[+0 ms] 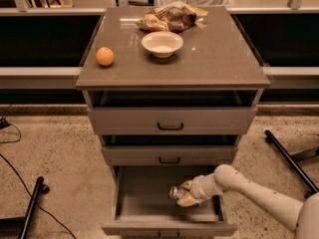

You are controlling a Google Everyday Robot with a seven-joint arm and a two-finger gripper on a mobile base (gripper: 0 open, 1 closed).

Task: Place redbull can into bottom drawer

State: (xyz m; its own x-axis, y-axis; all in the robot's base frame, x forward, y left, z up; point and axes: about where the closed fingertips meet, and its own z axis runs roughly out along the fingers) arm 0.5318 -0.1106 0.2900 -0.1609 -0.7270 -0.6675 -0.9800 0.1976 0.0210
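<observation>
The bottom drawer (149, 210) is pulled open below two similar drawers. My gripper (186, 194) reaches in from the right, over the drawer's right half, low inside the box. It is opening around the redbull can (175, 191), which lies on its side in the fingers with its shiny round end pointing left. Whether the can touches the drawer floor cannot be told.
On the cabinet top (214, 59) sit an orange (104, 57), a white bowl (162, 43) and a snack bag (168, 18). The top drawer (171, 120) and middle drawer (169, 156) are slightly open. Black poles lie on the floor at left (31, 208) and right (291, 161).
</observation>
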